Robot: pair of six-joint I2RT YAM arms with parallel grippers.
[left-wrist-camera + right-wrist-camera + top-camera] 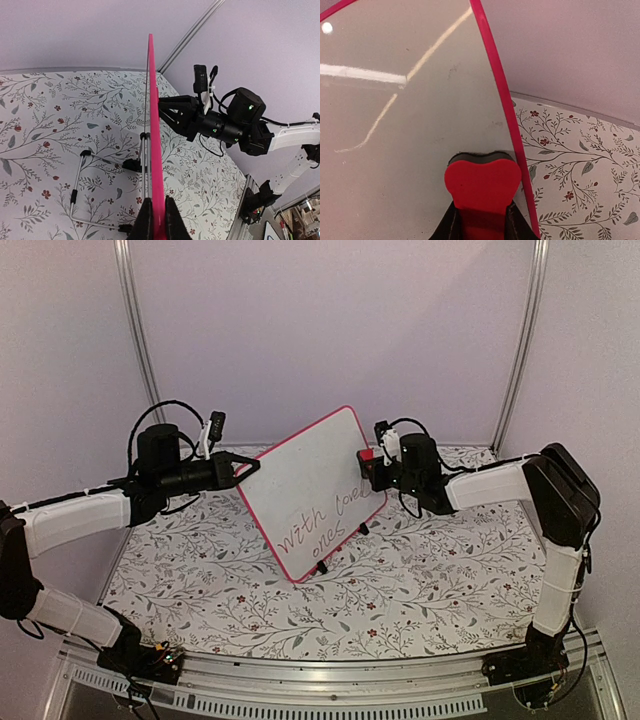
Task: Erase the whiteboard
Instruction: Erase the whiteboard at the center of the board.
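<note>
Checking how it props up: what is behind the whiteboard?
Behind the whiteboard, the left wrist view shows a wire stand with black tips, the floral table beyond it. The board's back face is edge-on, so it cannot be seen.

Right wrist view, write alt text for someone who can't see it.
The right gripper holds a red heart-shaped eraser against the glossy whiteboard, close to its pink-red frame. A flowered table covering shows to the right.
</note>
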